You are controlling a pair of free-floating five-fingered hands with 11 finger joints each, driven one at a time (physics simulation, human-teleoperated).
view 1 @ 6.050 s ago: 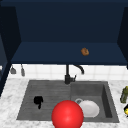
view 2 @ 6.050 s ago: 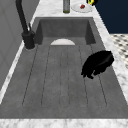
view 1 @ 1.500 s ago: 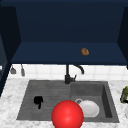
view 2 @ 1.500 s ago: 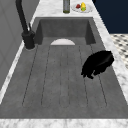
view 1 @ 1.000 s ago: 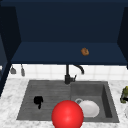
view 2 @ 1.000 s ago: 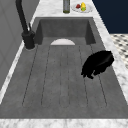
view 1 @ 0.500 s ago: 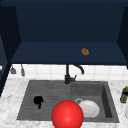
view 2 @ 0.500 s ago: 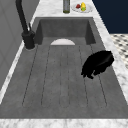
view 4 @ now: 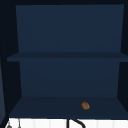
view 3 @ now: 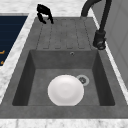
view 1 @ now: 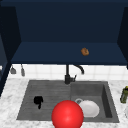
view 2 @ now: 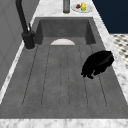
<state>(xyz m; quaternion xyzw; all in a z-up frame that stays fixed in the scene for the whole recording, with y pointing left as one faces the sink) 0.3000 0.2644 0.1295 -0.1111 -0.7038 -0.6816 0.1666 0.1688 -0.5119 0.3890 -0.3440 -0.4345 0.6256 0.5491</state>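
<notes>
- The left hand [view 1: 38, 100] hovers over the ribbed grey drainboard [view 1: 45, 100] on the sink's left half, near its front edge; its fingers curl downward and clasp nothing.
- In the left side view the same hand [view 2: 98, 64] hangs above the drainboard [view 2: 62, 80]; the right side view puts it [view 3: 44, 12] at the drainboard's far corner.
- A round white plate [view 3: 65, 90] lies flat in the sink's deep grey basin [view 3: 37, 82], just beside the drain.
- A black curved faucet [view 1: 68, 73] stands behind the sink.
- A big red ball [view 1: 67, 115] sits in front of the sink in the front view.
- A small brown round thing [view 4: 85, 105] rests on the dark blue cabinet shelf [view 4: 50, 108] above.
- A green bottle [view 1: 124, 94] stands on the marble tabletop [view 1: 10, 100] to the right.
</notes>
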